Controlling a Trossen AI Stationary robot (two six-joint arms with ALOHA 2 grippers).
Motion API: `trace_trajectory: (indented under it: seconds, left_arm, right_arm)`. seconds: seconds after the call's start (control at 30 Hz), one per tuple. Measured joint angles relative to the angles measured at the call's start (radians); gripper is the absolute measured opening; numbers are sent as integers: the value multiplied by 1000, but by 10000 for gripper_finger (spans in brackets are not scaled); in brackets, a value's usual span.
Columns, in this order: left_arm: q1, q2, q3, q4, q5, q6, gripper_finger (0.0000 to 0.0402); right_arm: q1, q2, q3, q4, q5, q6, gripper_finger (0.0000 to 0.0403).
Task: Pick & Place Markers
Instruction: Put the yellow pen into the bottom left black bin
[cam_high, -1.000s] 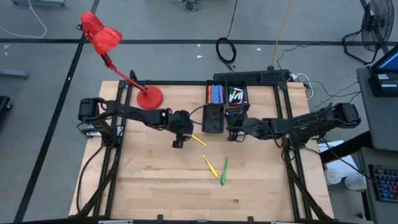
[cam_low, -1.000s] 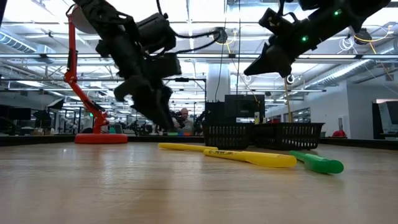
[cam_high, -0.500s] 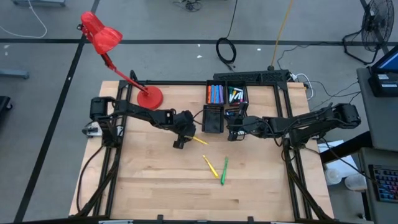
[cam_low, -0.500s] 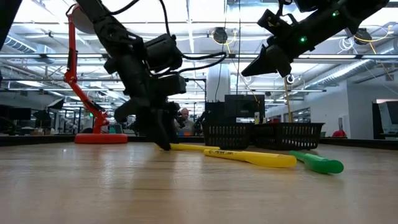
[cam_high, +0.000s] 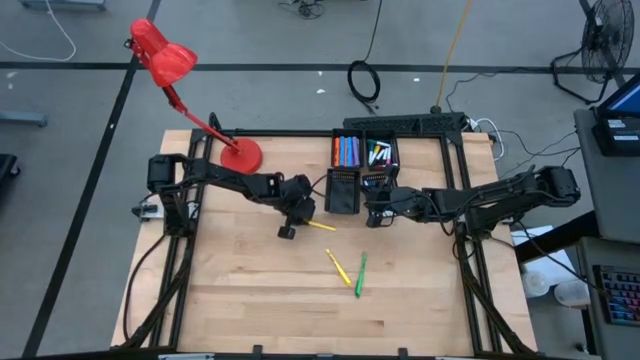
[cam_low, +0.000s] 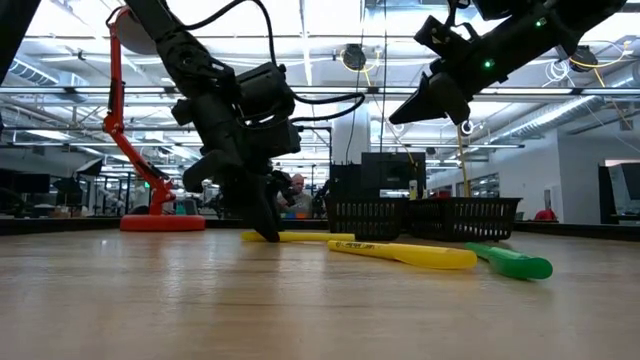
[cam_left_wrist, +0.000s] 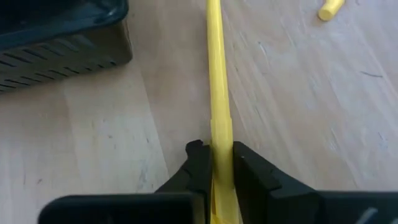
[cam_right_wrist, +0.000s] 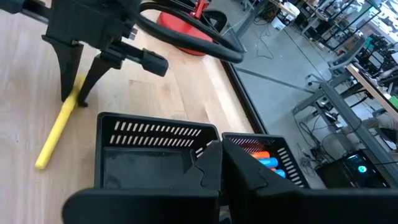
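Markers: one yellow marker (cam_left_wrist: 219, 112) lies on the table (cam_high: 250, 290) (two more lie nearer).
Left gripper (cam_left_wrist: 214, 163): fingers pinching that yellow marker.
Right gripper (cam_right_wrist: 219, 163): fingers pressed together, above the tray (cam_right_wrist: 149, 146).

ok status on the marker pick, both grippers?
Left gripper shut on yellow marker, at table level. Right gripper shut, empty, hovering over black tray. Two markers loose on table. Nothing blocking.

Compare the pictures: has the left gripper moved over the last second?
Yes. The left gripper has dropped to the table and closed on the yellow marker, nearer the black tray.
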Motion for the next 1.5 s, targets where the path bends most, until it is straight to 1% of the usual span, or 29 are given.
trace_trajectory:
  seconds: [0.1, 0.2, 0.27, 0.33, 0.4, 0.5, 0.57, 0.6, 0.63, 0.7, 0.8, 0.9, 0.93, 1.0, 1.13, 1.23, 1.27, 1.33, 1.4, 1.43, 1.5]
  left_arm:
    - [-11, -11, 0, -12, 8, 11, 42]
    - [-32, -55, -5, -37, -36, 37, 42]
    - [-40, -102, -10, -81, -65, 51, 42]
    - [-40, -161, -19, -148, -60, 59, 42]
    - [-40, -224, -15, -145, -57, 55, 42]
    - [-38, -314, -10, -108, -79, 33, 39]
    - [-38, -344, -11, -38, -86, 27, 24]
    - [-38, -356, -12, 14, -87, 8, 24]
    - [-37, -363, -12, 89, -94, -36, 24]
    - [-31, -362, -8, 261, -137, -186, 22]
    - [-18, -317, -8, 463, -164, -378, 9]
    - [-19, -256, -10, 624, -167, -573, 1]
    - [-20, -236, -6, 669, -167, -618, 3]
    - [-19, -201, -8, 698, -179, -645, 7]
    - [-18, -173, -9, 703, -214, -609, 11]
    - [-19, -189, -8, 705, -209, -503, 12]
    - [-21, -201, -8, 688, -211, -453, 13]
    - [-28, -225, -7, 661, -244, -352, 13]
    - [-36, -249, -7, 599, -271, -280, 14]
    - [-42, -258, -7, 564, -265, -248, 17]
    - [-61, -274, -7, 484, -219, -191, 30]
  right_arm:
    - [0, 0, 0, -2, 0, 3, 0]
    - [0, 0, 0, -3, 1, 3, 0]
    - [0, 0, 0, -4, 1, 3, 0]
    - [1, 0, 0, -5, 1, 3, 0]
    - [1, 0, 0, -9, 1, 3, 0]
    - [1, 0, 0, -6, 1, 0, 0]
    - [1, 0, 0, 7, 6, -20, 0]
    - [1, -2, 0, 16, 8, -33, 0]
    - [1, -8, 0, 19, 16, -47, 0]
    - [1, -16, 0, 50, 68, -68, 0]
    - [1, -39, 0, 81, 183, -97, 0]
    - [0, -61, 0, 114, 263, -141, 0]
    - [1, -69, 0, 123, 282, -154, 0]
    - [1, -78, 0, 148, 299, -158, 0]
    - [10, -90, 0, 134, 289, -109, 0]
    - [31, -89, 0, 118, 285, -54, 0]
    - [39, -90, 0, 113, 272, -34, 0]
    - [52, -90, 0, 99, 209, -5, 1]
    - [72, -89, 0, 97, 152, 2, 7]
    - [83, -89, 0, 100, 131, 0, 11]
    - [106, -90, 0, 101, 115, -7, 21]
